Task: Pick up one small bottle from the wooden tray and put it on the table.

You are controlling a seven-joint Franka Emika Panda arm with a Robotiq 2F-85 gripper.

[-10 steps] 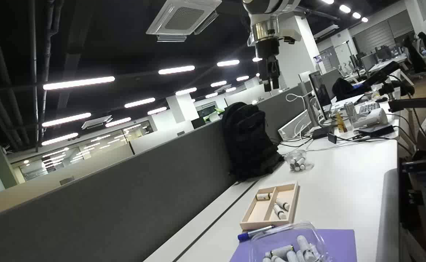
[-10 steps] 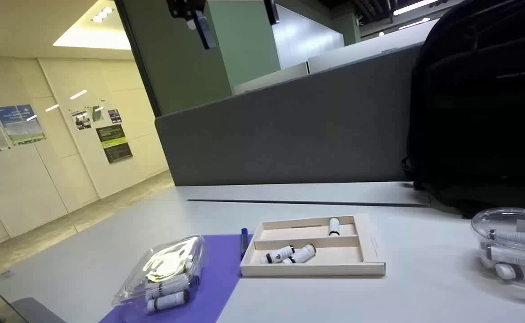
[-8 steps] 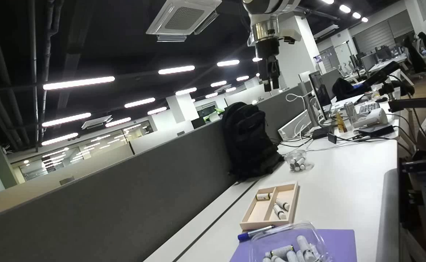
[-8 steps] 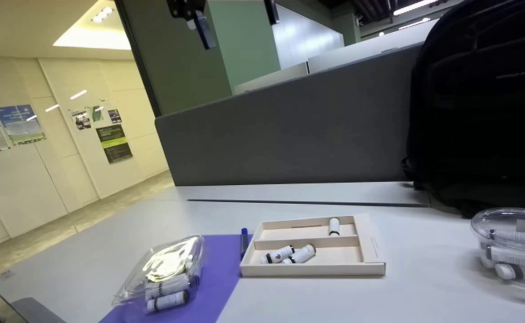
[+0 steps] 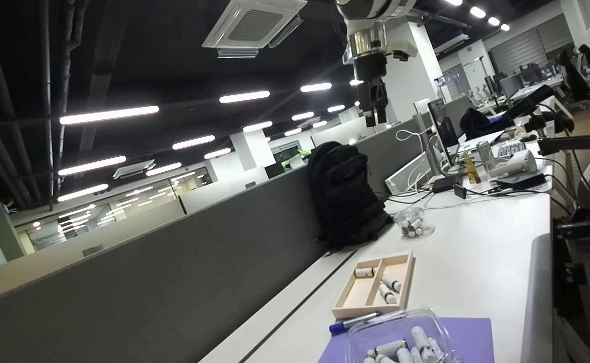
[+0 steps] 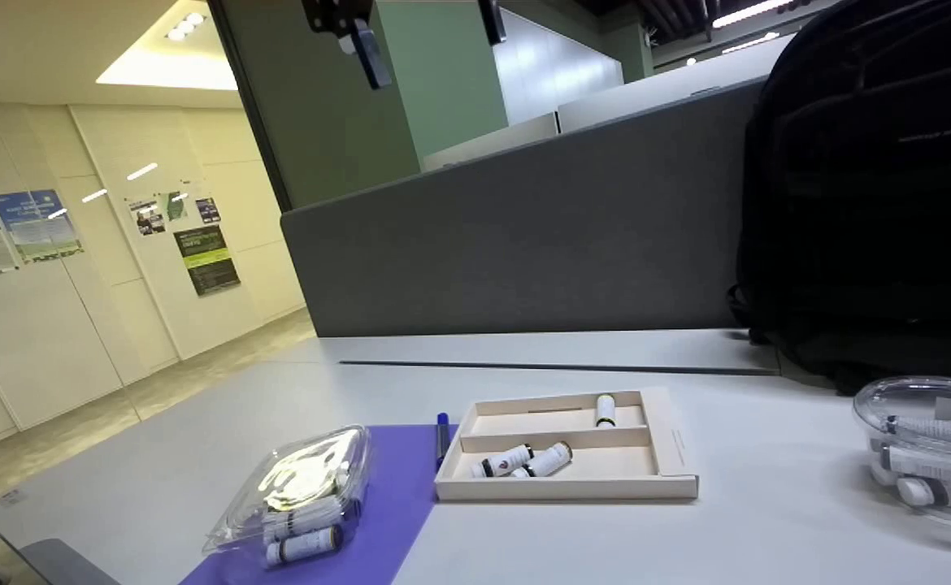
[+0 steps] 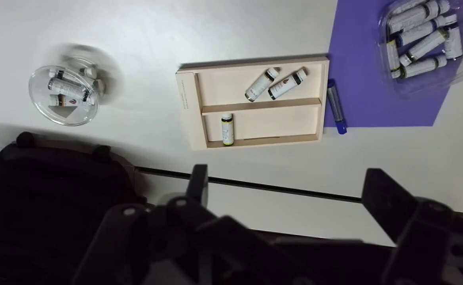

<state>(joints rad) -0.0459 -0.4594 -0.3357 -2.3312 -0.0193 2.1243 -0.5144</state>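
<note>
The wooden tray [image 7: 188,107] lies on the white table [image 7: 144,79]; it also shows in both exterior views [image 5: 360,293] [image 6: 565,489]. A divider splits it into two compartments. One holds a single small white bottle [image 7: 227,130] with a yellow band. The other holds two small bottles lying close together, one plain-labelled [image 7: 260,86] and one with a logo [image 7: 286,85]. My gripper [image 7: 287,174] is open with nothing between its fingers. It hangs high above the table, well above the tray, in both exterior views [image 5: 375,122] [image 6: 437,61].
A round clear tub of bottles [image 7: 63,96] stands beside the tray. On the other side lie a purple mat [image 7: 358,59], a blue-capped pen [image 7: 336,106] and a clear box of bottles [image 7: 431,39]. A black backpack [image 5: 345,196] leans on the grey partition [image 6: 516,260].
The arm, tray and bottles have not moved. Only a person's hand at the right edge of an exterior view has shifted and is now blurred.
</note>
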